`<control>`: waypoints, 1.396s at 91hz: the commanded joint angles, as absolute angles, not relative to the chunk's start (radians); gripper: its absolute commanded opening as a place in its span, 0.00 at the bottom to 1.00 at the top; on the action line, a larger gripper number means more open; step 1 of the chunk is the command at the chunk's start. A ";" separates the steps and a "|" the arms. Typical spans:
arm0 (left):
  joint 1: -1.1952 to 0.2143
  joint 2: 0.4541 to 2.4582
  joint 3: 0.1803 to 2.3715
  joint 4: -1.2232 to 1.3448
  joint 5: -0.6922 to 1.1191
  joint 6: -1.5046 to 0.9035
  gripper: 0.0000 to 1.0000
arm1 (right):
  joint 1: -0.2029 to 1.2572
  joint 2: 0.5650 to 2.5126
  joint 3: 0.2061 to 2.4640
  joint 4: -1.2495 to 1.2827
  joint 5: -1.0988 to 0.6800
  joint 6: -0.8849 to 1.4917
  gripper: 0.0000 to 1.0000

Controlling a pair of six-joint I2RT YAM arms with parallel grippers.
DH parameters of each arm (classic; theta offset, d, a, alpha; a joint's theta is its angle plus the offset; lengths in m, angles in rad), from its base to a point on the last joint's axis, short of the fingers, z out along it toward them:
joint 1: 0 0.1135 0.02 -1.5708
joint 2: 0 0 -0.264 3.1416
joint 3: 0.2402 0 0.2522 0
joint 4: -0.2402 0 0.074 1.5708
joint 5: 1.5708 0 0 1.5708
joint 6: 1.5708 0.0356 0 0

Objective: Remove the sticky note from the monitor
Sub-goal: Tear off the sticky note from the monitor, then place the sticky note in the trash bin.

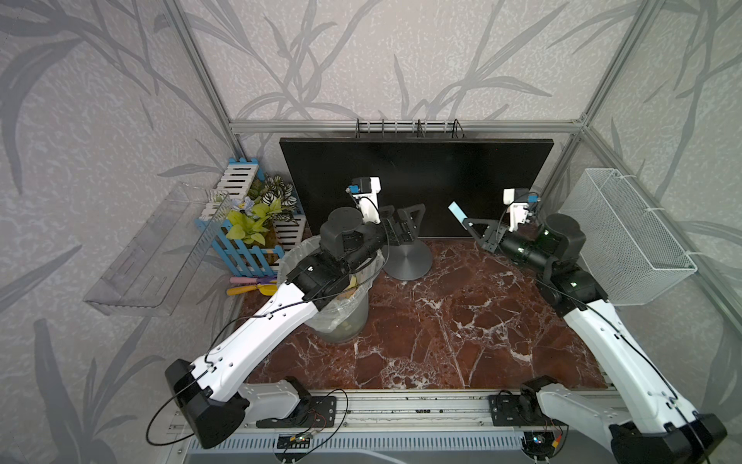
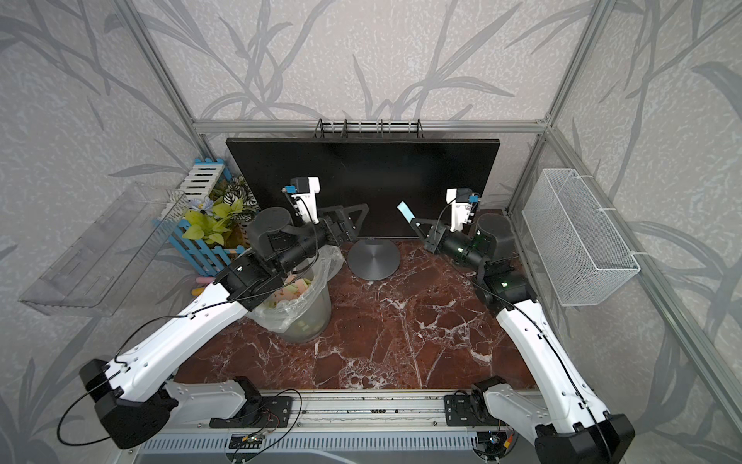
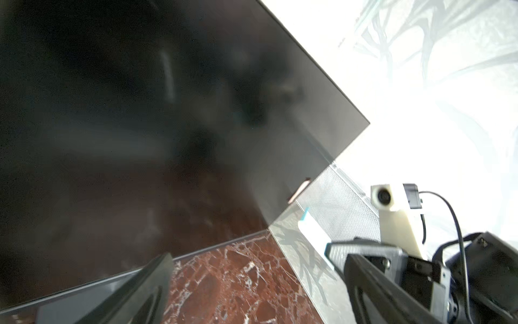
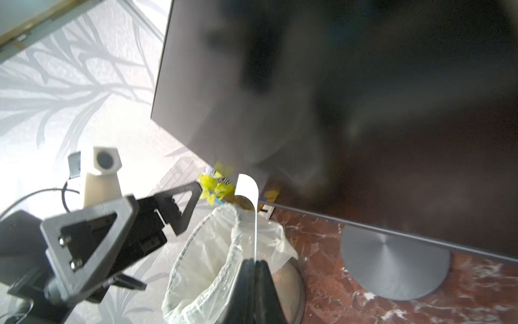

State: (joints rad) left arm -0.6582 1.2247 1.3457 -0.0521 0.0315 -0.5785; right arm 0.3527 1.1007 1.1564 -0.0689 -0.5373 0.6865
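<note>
The monitor (image 1: 413, 172) (image 2: 361, 168) stands at the back on its round grey foot (image 1: 407, 259) (image 4: 392, 266). My right gripper (image 1: 467, 223) (image 2: 415, 222) (image 4: 255, 262) is shut on one end of a light blue sticky note (image 1: 457, 211) (image 2: 404, 211) (image 4: 248, 188). It holds the note up in front of the screen's lower right part. In the left wrist view the sticky note (image 3: 314, 232) stands clear of the monitor (image 3: 140, 112). My left gripper (image 1: 405, 217) (image 2: 353, 215) (image 3: 258, 294) hangs open and empty above the foot, close to the screen.
A bin with a clear liner (image 1: 341, 321) (image 2: 297, 321) (image 4: 224, 252), holding paper scraps, stands under my left forearm. A blue-and-white planter (image 1: 257, 225) sits at the back left. A wire basket (image 1: 626, 237) hangs on the right wall and a clear shelf (image 1: 148, 257) on the left.
</note>
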 commanded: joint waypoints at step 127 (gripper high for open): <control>-0.333 0.970 1.287 -0.164 -0.076 -0.738 1.00 | 0.973 1.996 2.089 -0.482 -0.380 0.295 0.61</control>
